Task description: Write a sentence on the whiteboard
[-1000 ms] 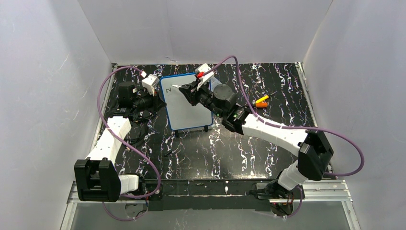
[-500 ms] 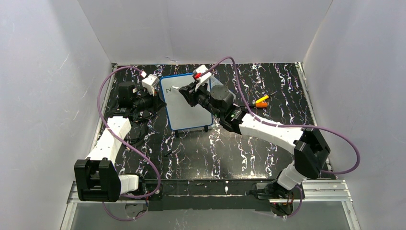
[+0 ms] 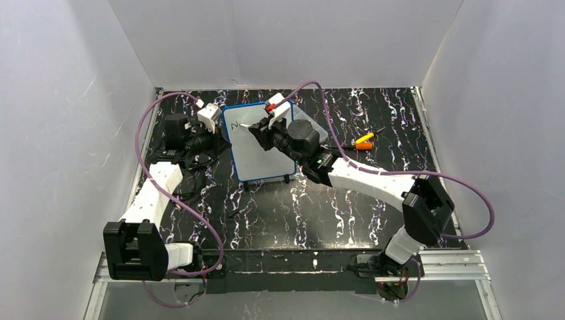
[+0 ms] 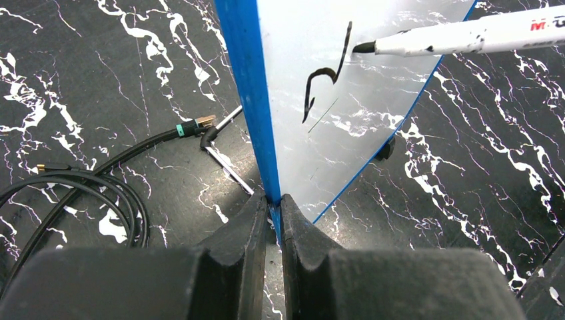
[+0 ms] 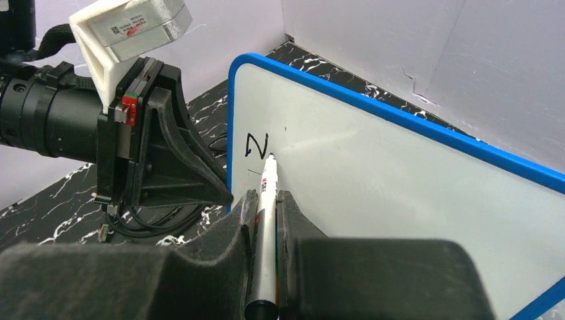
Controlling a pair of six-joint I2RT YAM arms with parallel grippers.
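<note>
The whiteboard (image 3: 256, 150) with a blue frame stands tilted at the back middle of the table. My left gripper (image 4: 274, 205) is shut on its blue left edge (image 4: 250, 100). My right gripper (image 5: 266, 200) is shut on a white marker (image 5: 265, 220) whose black tip (image 4: 363, 47) rests on the board just right of one black letter "N" (image 5: 256, 145). In the top view my right gripper (image 3: 261, 128) is over the board's upper left part and my left gripper (image 3: 214, 137) is at its left side. The letter also shows in the left wrist view (image 4: 324, 75).
An orange and yellow object (image 3: 364, 141) lies right of the board. Black cables (image 4: 80, 180) lie on the marble tabletop left of the board. White walls close in the back and both sides.
My right gripper with the marker has moved a little down the board. The left arm and the board have stayed still.
</note>
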